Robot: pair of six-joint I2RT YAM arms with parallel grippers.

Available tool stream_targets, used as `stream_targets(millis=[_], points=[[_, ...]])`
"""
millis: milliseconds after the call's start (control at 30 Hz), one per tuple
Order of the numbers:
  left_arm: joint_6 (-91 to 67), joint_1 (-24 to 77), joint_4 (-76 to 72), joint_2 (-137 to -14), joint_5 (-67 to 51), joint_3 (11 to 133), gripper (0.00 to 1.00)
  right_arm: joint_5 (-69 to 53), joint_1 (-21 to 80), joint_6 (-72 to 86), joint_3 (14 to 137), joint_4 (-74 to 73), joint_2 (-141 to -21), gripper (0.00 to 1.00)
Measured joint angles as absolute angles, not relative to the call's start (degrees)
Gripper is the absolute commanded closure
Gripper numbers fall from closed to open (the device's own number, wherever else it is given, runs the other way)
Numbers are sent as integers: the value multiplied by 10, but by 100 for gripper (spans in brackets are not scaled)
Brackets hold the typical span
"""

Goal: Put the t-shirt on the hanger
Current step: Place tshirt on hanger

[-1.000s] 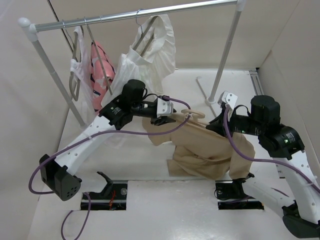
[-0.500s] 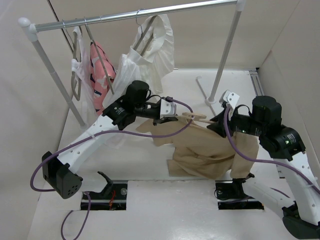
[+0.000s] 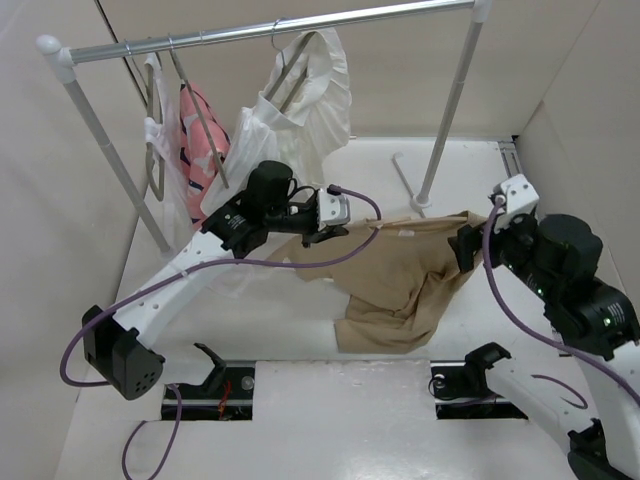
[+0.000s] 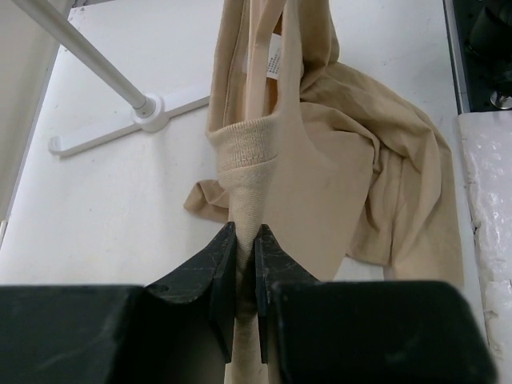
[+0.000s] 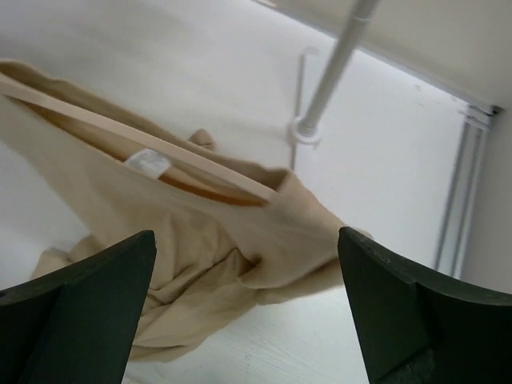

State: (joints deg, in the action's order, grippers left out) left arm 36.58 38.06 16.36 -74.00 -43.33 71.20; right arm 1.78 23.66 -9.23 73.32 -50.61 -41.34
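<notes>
From above, the left gripper [image 3: 338, 234] is pinched onto one edge of the t-shirt [image 3: 400, 290], holding it up off the table [image 3: 360, 170]. The tan fabric stretches in a band across to the right gripper [image 3: 470, 245], and the rest sags in a rumpled heap onto the table between the two arms. Behind them stands the clothes rack [image 3: 300, 25], with a white pleated garment [image 3: 300, 110] and a pink patterned garment [image 3: 200, 130] hanging from it.

The left wrist view shows both fingers [image 4: 224, 264] clamped tight on the shirt's ribbed collar [image 4: 244, 180], which rises in a narrow twist straight from the jaws. The body of the shirt lies crumpled on the table beyond, and the rack's foot [image 4: 148, 112] sits off to the left.

In the right wrist view the fingers [image 5: 80, 312] stand spread as wide as they go, with nothing between them (the shirt lies below, apart from them). One arm of the hanger [image 5: 208, 170] runs inside the neck opening, just above the small white label [image 5: 148, 162], and its end is covered by fabric.
</notes>
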Motion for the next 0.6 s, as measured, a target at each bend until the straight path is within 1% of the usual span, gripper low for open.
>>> stream_targets(millis=[133, 233, 400, 600], points=[[363, 377, 165, -734, -431, 708, 100, 83, 237, -70, 717, -514, -371, 0], [372, 377, 169, -732, -434, 708, 100, 90, 237, -81, 698, -520, -357, 0], [422, 377, 206, -731, -463, 709, 100, 33, 237, -164, 708, -534, -373, 0], [461, 377, 234, -731, -491, 710, 100, -36, 237, -257, 768, -565, -444, 6]])
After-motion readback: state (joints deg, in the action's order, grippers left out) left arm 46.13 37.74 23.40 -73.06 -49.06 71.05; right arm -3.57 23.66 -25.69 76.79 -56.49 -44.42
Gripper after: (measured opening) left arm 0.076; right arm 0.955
